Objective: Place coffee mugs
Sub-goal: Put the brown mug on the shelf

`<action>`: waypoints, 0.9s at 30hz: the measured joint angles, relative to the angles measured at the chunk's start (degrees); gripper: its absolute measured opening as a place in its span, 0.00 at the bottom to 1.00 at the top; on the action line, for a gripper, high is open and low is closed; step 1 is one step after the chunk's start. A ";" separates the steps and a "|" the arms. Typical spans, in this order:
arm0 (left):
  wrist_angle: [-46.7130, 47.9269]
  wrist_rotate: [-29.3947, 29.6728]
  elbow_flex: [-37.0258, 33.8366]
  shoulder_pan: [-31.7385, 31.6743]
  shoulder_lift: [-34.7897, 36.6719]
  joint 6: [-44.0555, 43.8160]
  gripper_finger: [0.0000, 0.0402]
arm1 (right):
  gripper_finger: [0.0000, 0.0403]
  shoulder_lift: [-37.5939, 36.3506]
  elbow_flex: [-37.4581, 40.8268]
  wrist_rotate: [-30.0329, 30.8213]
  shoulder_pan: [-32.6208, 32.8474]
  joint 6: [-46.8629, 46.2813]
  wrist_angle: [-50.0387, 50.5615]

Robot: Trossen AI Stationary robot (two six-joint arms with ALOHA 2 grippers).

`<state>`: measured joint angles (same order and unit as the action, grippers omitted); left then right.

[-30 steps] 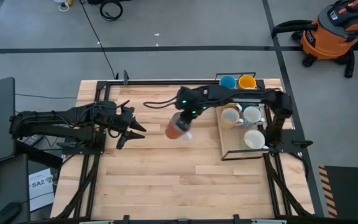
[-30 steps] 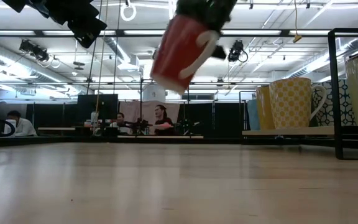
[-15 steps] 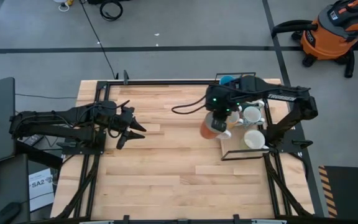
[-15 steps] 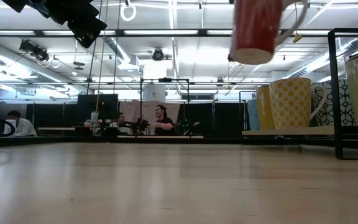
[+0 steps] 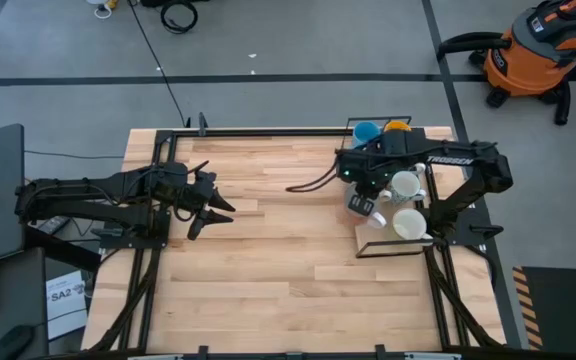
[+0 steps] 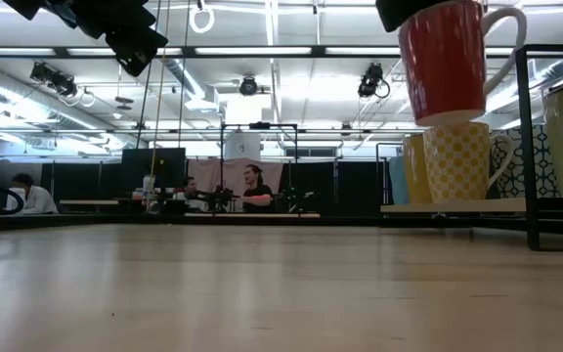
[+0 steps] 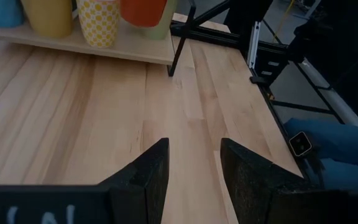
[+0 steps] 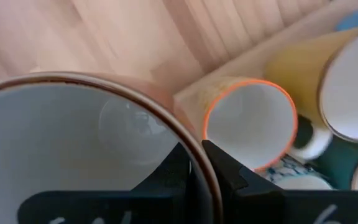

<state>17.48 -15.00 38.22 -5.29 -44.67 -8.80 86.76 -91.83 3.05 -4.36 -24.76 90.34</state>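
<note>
Red-orange mug [image 6: 445,61] | rim pinched in right jaws | above yellow-patterned mug [image 6: 457,161]

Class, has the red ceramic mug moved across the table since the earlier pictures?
Yes. The red ceramic mug moved rightward, toward the wooden tray, now above the yellow patterned mug.

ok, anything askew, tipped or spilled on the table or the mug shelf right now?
Nothing stands out. The right pincer holds the red-orange mug upright above the yellow patterned mug on the wooden shelf; the mugs standing there are upright. The left pincer hangs open over bare table. No spill or damage visible.
</note>
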 joint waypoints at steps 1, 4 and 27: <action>0.05 0.00 0.00 -0.01 0.00 -0.01 0.38 | 0.10 0.01 0.53 0.12 0.42 -0.04 -0.64; 0.13 0.00 0.00 0.00 -0.02 -0.01 0.38 | 0.10 -0.17 2.27 0.13 2.03 0.30 -0.52; 0.39 0.00 0.00 0.01 -0.01 -0.02 0.38 | 0.10 -3.58 18.00 0.30 3.44 -0.58 -7.35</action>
<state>17.87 -15.00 38.22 -5.28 -44.68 -8.82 83.18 -73.83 3.35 -0.92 -25.34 82.99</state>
